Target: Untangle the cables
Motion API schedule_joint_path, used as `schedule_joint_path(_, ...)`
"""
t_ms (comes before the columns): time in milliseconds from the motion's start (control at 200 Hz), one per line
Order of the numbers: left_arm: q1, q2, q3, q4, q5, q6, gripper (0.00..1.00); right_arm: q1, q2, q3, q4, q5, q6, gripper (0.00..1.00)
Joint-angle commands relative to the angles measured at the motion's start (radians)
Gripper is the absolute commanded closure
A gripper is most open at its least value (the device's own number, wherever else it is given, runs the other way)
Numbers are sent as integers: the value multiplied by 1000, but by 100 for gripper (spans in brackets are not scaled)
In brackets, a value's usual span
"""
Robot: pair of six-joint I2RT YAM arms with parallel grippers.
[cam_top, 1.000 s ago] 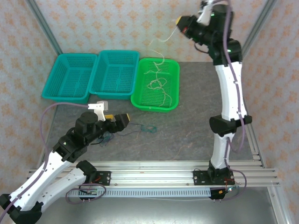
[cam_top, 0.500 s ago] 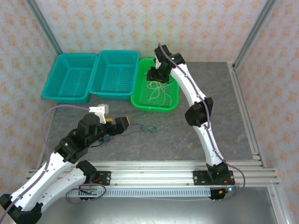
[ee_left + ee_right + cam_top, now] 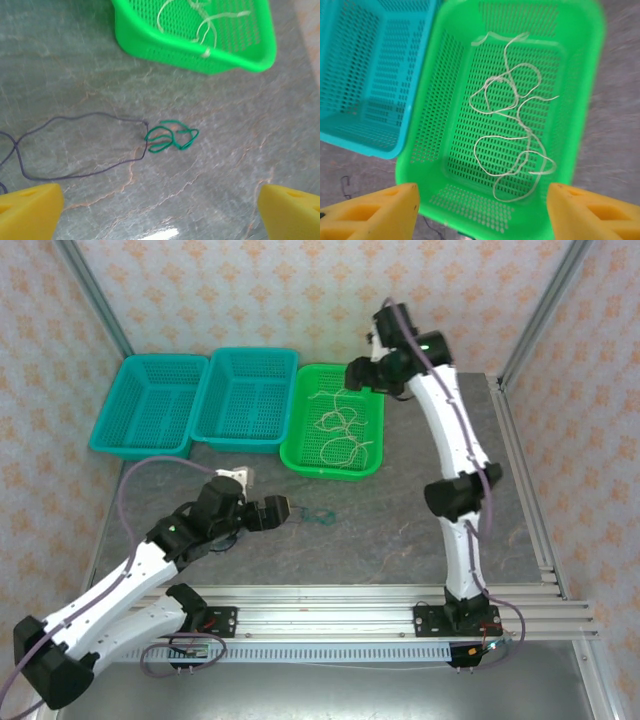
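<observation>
Seen from above, a grey table is carrying three baskets along its far edge; two teal baskets are sitting at 10 and 11 o'clock, and a green basket is sitting at 12 o'clock, right beside the nearer teal one. A cream cable is lying inside the green basket in loose loops; in the right wrist view the cream cable is sprawling across most of the floor of the green basket.

The right gripper is hovering above the green basket's far right corner, at 1 o'clock of the cream cable; seen from its own wrist, the right gripper is standing wide apart with nothing between its yellow fingertips.

The left gripper is reaching low over the middle of the table, pointing toward 3 o'clock; a green cable is lying just past it at 3 o'clock. In the left wrist view the left gripper is spread fully and gripping nothing; the green cable is sitting as a small bunched squiggle on bare table at 12 o'clock of the gripper; a dark cable is running from the squiggle's left side toward 9 o'clock in a wide loop; whether the two are entwined where they meet, I cannot tell.
</observation>
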Motion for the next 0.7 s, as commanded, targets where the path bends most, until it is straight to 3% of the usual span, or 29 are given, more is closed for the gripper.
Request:
schedule_joint_path(0, -36, 75, 73, -17, -33, 9, 4, -29, -207, -86, -46, 39, -39, 28)
schedule_joint_path(150, -120, 216, 154, -69, -144, 12, 16, -30, -456, -328, 1, 6, -35, 25)
schedule_joint_path(300, -176, 357, 236, -101, -255, -58, 26, -31, -773, -847, 252, -134, 97, 25)
schedule_joint_path(435, -219, 471, 290, -102, -348, -132, 34, -29, -1071, -1288, 488, -109, 246, 21)
schedule_joint_path(540, -229, 562, 321, -85, -368, -162, 35, -29, -1167, -1481, 552, -106, 307, 19)
schedule_joint_path(691, -230, 712, 384, -86, -380, -169, 36, -20, -1147, -1584, 556, -169, 344, 19)
